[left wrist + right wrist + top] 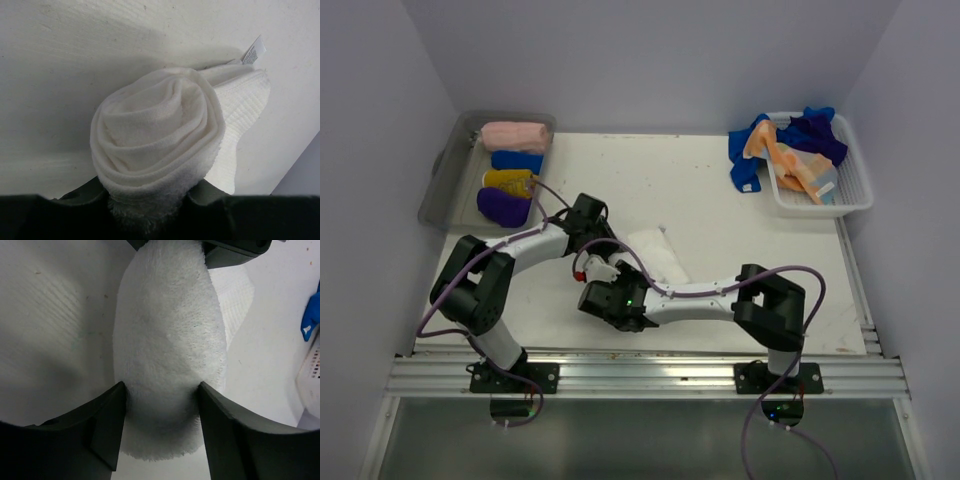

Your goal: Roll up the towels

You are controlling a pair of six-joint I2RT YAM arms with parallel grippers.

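A white towel (657, 255) lies mid-table, partly rolled, with its flat tail spread to the right. My left gripper (600, 243) is shut on one end of the roll; in the left wrist view the spiral end (155, 130) sits between the fingers (150, 205). My right gripper (613, 280) is closing across the roll's other end; in the right wrist view (160, 405) both fingers press the fluffy roll (170, 330) from either side. The roll itself is mostly hidden under both grippers in the top view.
A clear bin (444, 180) at back left holds rolled pink (515, 135), blue (517, 161), yellow (508, 181) and purple (503, 206) towels. A white basket (855, 190) at back right holds loose blue (748, 160) and orange towels (788, 158). Walls enclose the table.
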